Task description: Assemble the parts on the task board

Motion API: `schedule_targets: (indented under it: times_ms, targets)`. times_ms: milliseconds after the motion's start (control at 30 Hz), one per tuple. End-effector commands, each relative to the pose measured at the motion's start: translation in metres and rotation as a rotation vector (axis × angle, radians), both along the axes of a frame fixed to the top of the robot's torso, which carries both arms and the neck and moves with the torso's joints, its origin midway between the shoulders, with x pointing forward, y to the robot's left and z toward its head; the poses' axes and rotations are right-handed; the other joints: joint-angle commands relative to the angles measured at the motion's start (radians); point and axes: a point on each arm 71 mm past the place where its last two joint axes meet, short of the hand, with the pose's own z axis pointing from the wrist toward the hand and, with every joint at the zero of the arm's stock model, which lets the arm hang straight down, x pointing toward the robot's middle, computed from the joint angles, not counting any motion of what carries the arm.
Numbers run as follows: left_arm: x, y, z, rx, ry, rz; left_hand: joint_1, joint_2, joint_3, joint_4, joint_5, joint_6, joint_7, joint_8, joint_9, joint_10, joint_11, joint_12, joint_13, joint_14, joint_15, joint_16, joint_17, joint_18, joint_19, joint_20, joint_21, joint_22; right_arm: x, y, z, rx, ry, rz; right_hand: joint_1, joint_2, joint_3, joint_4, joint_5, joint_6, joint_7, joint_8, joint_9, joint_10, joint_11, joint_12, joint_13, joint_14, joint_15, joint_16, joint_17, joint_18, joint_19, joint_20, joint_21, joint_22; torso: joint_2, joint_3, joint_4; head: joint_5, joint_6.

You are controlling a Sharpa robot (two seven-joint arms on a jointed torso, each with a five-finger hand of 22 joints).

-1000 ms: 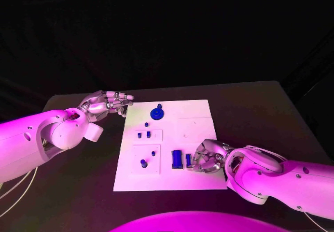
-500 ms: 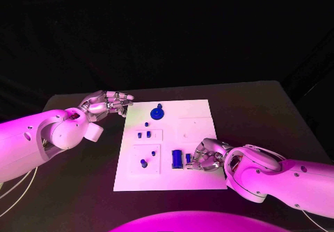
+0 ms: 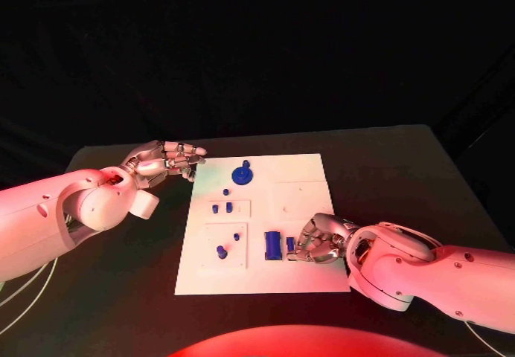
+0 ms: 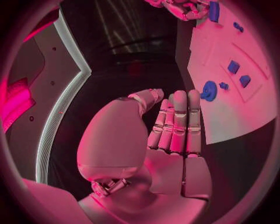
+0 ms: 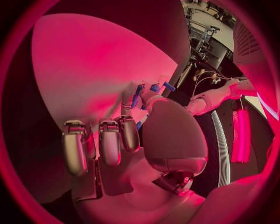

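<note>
The white task board (image 3: pixel 306 193) lies in the middle of the black table. A round blue part (image 3: pixel 243 175) stands near its far edge, with small blue parts (image 3: pixel 222 207) below it and a blue peg (image 3: pixel 221 253) in the near left panel. A taller blue block (image 3: pixel 272 245) stands near the front. Beside it is a narrow blue part (image 3: pixel 289 245), and my right hand (image 3: pixel 320 239) hovers over the board with its curled fingers near that part. My left hand (image 3: pixel 167 158) hovers off the board's far left corner, fingers straight (image 4: pixel 175 123), holding nothing.
The left wrist view shows the board (image 4: pixel 233 116), the round blue part (image 4: pixel 209 90) and my right hand (image 4: pixel 184 8) by the blue block (image 4: pixel 214 10). Bare black table (image 3: pixel 408 171) lies on the board's right side and behind it.
The right hand has shifted very slightly at the narrow blue part. The left hand and the other parts have not moved.
</note>
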Motion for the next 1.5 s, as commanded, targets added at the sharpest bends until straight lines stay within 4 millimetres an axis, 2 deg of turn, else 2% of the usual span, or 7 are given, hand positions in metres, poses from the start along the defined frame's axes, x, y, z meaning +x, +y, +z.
schedule_targets:
  times_ms: [33, 733, 1033, 1333, 1367, 1400, 1500]
  targets:
    - [0.000, -0.002, 0.001, -0.009, -0.003, -0.018, 0.005, 0.007, 0.004, -0.001, 0.005, -0.005, 0.004, 0.004, -0.001, -0.009, 0.000, 0.004, -0.001, -0.004, 0.003, 0.005, -0.001, 0.015, 0.009, 0.001, -0.003, 0.001, 0.000, -0.001, 0.002, 0.073, -0.025, 0.000, -0.022, -0.019, -0.026, 0.014, -0.001, -0.007, 0.005, -0.006, 0.002, 0.059, -0.001, -0.009, 0.197, 0.104, -0.003, -0.006, 0.250, -0.007, 0.106, -0.003, 0.004, 0.263, 0.000, 0.0004, -0.0006, 0.000, 0.002]
    - [0.006, -0.004, 0.001, -0.062, -0.075, 0.099, -0.029, -0.009, -0.016, 0.021, 0.000, -0.007, 0.002, 0.007, -0.002, -0.005, -0.001, 0.011, -0.002, -0.008, 0.006, 0.005, -0.003, 0.014, 0.002, 0.005, -0.017, -0.006, 0.091, -0.059, 0.047, 0.479, -0.291, -0.210, 0.059, 0.120, -0.464, 0.042, -0.001, -0.158, 0.080, -0.101, -0.026, -0.157, 0.070, -0.433, 0.018, 0.018, 0.060, -0.180, 0.051, 0.086, -0.080, 0.056, -0.528, 0.120, -0.015, -0.0212, 0.0053, -0.008, 0.065]
    - [0.023, -0.003, -0.004, -0.083, -0.143, 0.256, -0.031, -0.020, -0.023, 0.055, -0.003, -0.011, 0.000, 0.026, 0.002, -0.017, 0.008, 0.002, -0.018, -0.190, 0.034, -0.199, -0.105, 0.004, -0.114, 0.038, -0.199, -0.101, 0.147, -0.076, 0.049, 0.660, -0.309, -0.329, 0.353, 0.226, -0.426, 0.046, -0.002, -0.258, 0.142, -0.153, -0.125, -0.461, 0.156, -1.197, -0.773, -0.470, 0.162, -1.038, -0.650, 0.181, -0.455, 0.158, -1.493, -0.454, -0.028, -0.0241, 0.0045, -0.003, 0.131]
    - [0.046, -0.014, -0.013, -0.066, -0.194, 0.384, -0.005, -0.022, -0.090, 0.111, -0.009, -0.101, -0.055, 0.011, -0.023, -0.087, 0.057, -0.221, -0.120, -0.290, 0.115, -0.725, -0.271, -0.002, -0.197, 0.128, -0.638, -0.407, 0.178, -0.076, 0.048, 0.750, -0.322, -0.346, 0.333, 0.200, -0.398, 0.039, 0.001, -0.216, 0.135, -0.248, -0.226, -0.451, 0.200, -1.328, -1.147, -0.515, 0.223, -1.369, -0.895, 0.176, -0.553, 0.224, -1.504, -0.834, -0.040, -0.0220, 0.0044, 0.007, 0.174]
    - [0.042, -0.019, -0.016, -0.051, -0.140, 0.284, -0.429, 0.181, -0.555, -0.054, -0.311, -0.840, -0.202, -0.242, -0.246, -0.920, -0.138, -0.483, -0.183, -1.008, -0.061, -1.146, -0.460, -0.169, -0.826, -0.161, -0.936, -0.840, 0.176, -0.079, 0.046, 0.637, -0.338, -0.380, -0.124, 0.191, -0.328, -0.244, -0.060, -1.074, -0.041, -0.427, -0.556, -0.755, 0.025, -1.413, -1.308, -1.463, 0.082, -1.568, -1.307, -0.007, -1.464, -0.027, -1.566, -1.308, -0.035, -0.0242, 0.0057, 0.002, 0.160]
    - [0.041, -0.019, -0.016, -0.051, -0.140, 0.285, -0.454, 0.181, -0.555, -0.054, -0.311, -0.840, -0.202, -0.242, -0.246, -0.920, -0.138, -0.483, -0.183, -1.008, -0.061, -1.146, -0.460, -0.169, -0.826, -0.161, -0.936, -0.840, 0.175, -0.078, 0.046, 0.642, -0.338, -0.381, -0.158, 0.191, -0.328, -0.244, -0.060, -1.074, -0.041, -0.427, -0.556, -1.463, 0.025, -1.413, -1.308, -1.463, 0.082, -1.568, -1.307, -0.007, -1.464, -0.027, -1.566, -1.308, -0.037, -0.0247, 0.0052, 0.003, 0.161]
    - [0.039, -0.022, -0.016, -0.050, -0.141, 0.294, -0.555, 0.181, -0.555, -0.054, -0.311, -0.840, -0.202, -0.242, -0.246, -0.920, -0.138, -0.483, -0.183, -1.008, -0.061, -1.146, -0.460, -0.169, -0.826, -0.161, -0.936, -0.840, 0.172, -0.074, 0.045, 0.667, -0.338, -0.387, -0.270, 0.191, -0.328, -0.244, -0.060, -1.074, -0.041, -0.427, -0.556, -1.463, 0.025, -1.413, -1.308, -1.463, 0.082, -1.568, -1.307, -0.007, -1.464, -0.027, -1.566, -1.308, -0.047, -0.0273, 0.0024, 0.006, 0.167]
